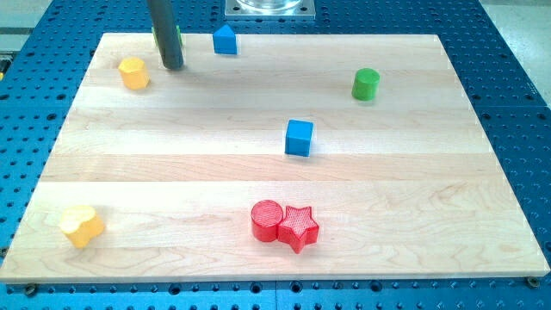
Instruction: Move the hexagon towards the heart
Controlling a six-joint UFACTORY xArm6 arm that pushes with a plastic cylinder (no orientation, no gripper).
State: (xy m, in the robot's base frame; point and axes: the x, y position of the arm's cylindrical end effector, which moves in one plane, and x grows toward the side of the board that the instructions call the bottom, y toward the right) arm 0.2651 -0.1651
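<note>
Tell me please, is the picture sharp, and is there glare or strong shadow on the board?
Camera view: sharp overall, with even, soft light; no strong glare on the wooden board. The blue cube and red star cast only faint shadows. My tip sits just right of the yellow hexagon; the rod partly hides a green block behind it.

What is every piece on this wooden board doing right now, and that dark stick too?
my tip: down on the board, just right of the yellow hexagon
yellow hexagon: top left, apart from my tip
yellow heart: bottom left, alone
green block: mostly hidden behind the rod
blue house-shaped block: top edge, alone
green cylinder: upright, alone
blue cube: centre, alone
red cylinder: touching the red star
</note>
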